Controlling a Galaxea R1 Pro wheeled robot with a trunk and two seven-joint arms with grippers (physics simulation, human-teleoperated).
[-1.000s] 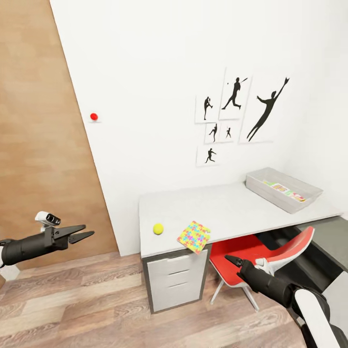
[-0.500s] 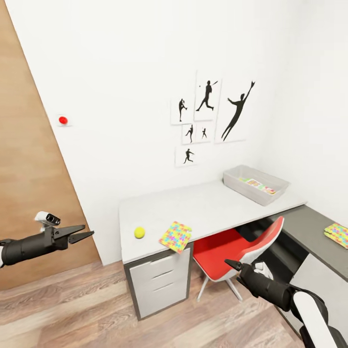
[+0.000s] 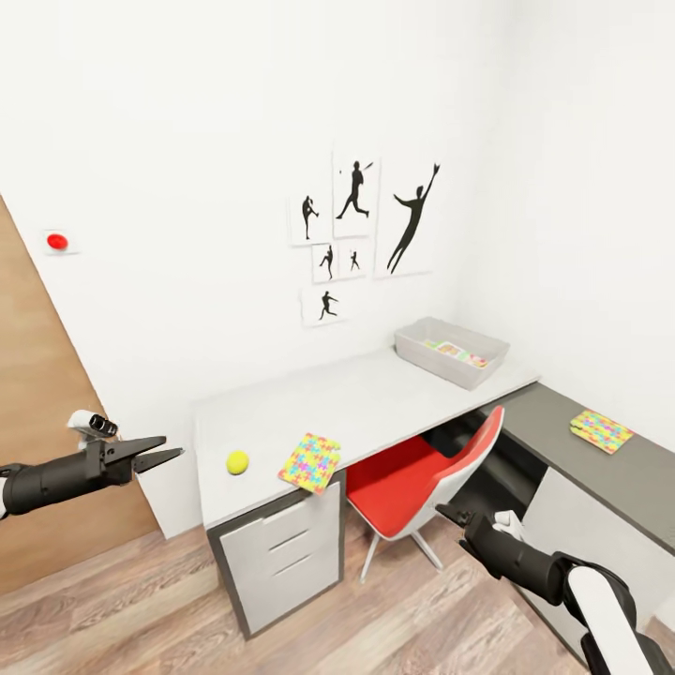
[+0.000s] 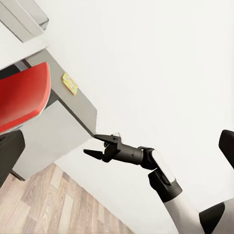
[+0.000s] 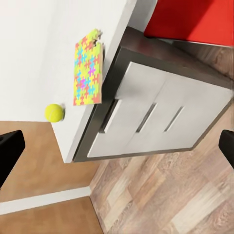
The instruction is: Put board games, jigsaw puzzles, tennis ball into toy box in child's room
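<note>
1. The pale grey desk [image 3: 375,398] runs along the white wall, its long axis going from the near left corner back to the far right, where it joins a lower dark grey cabinet top [image 3: 600,469].
2. The toy box [image 3: 451,352] sits at the far right end of the desk, close to the wall corner, its long side turned across the desk's length. Something flat and colourful lies inside; too small to identify.
3. One jigsaw puzzle [image 3: 310,461] lies at the desk's near edge above the drawer unit [image 3: 281,558], one corner overhanging the edge, turned diagonal to it. In the right wrist view the same jigsaw puzzle [image 5: 88,67] lies just beside the tennis ball [image 5: 54,112].
4. The tennis ball [image 3: 237,461] rests on the desk near its left end, just beside that puzzle and apart from it.
5. A second jigsaw puzzle [image 3: 601,431] lies flat on the dark cabinet top, well apart from the toy box.
6. A red chair [image 3: 422,478] is tucked partly under the desk.
7. The left end effector [image 3: 159,456] hangs over the floor left of the desk, its fingers wide open, holding nothing.
8. The right end effector [image 3: 450,513] hovers low in front of the chair; the left wrist view shows this right end effector [image 4: 97,146] with fingers apart and empty.
</note>
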